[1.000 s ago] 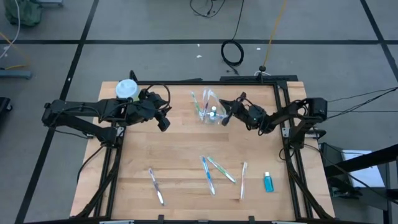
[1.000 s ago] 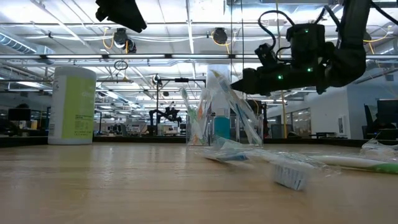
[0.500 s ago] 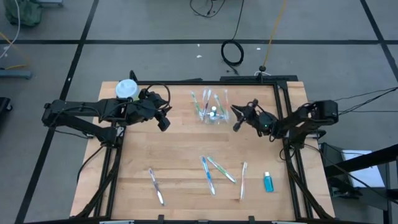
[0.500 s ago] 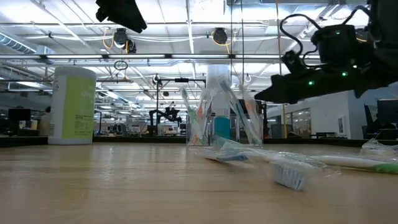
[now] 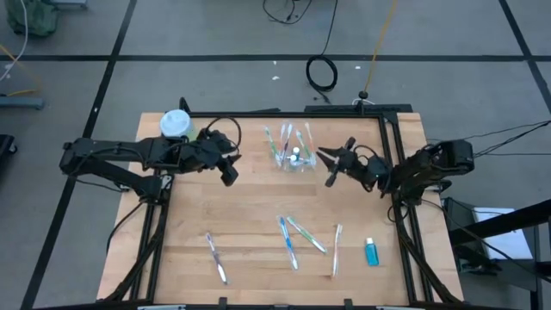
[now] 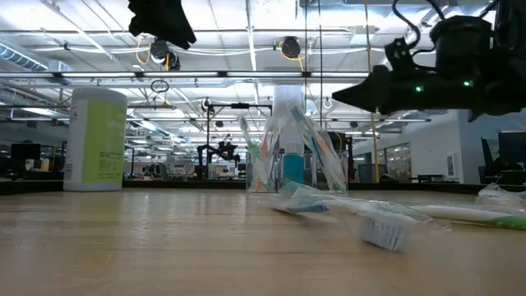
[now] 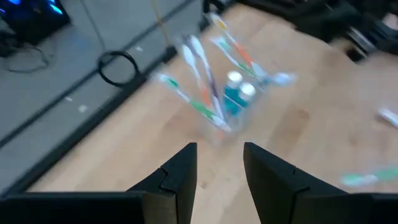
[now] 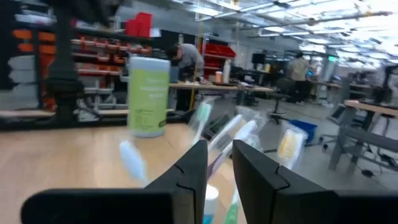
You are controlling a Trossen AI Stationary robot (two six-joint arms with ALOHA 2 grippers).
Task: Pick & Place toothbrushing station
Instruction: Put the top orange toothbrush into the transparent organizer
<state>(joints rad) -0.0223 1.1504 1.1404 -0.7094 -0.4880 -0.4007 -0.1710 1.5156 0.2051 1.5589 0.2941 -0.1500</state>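
The cup [image 5: 294, 158] sits near the back edge of the table [image 5: 250, 224], stuffed with brushes and two tubes. The right gripper [image 5: 331, 166] hangs just beside it, fingers parted with nothing between them. The left gripper [image 5: 227, 165] waits well off to the other side, jaws apart and empty too. Four toothbrushes [image 5: 289, 243] and one tube [image 5: 371, 251] lie up front. I'd go for the tube next: come straight down, pinch across its body, lift clear before swinging over.

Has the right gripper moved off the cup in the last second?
Yes. In the high view the right gripper has backed away from the clear cup toward the table's right edge, empty, with a gap between them now.
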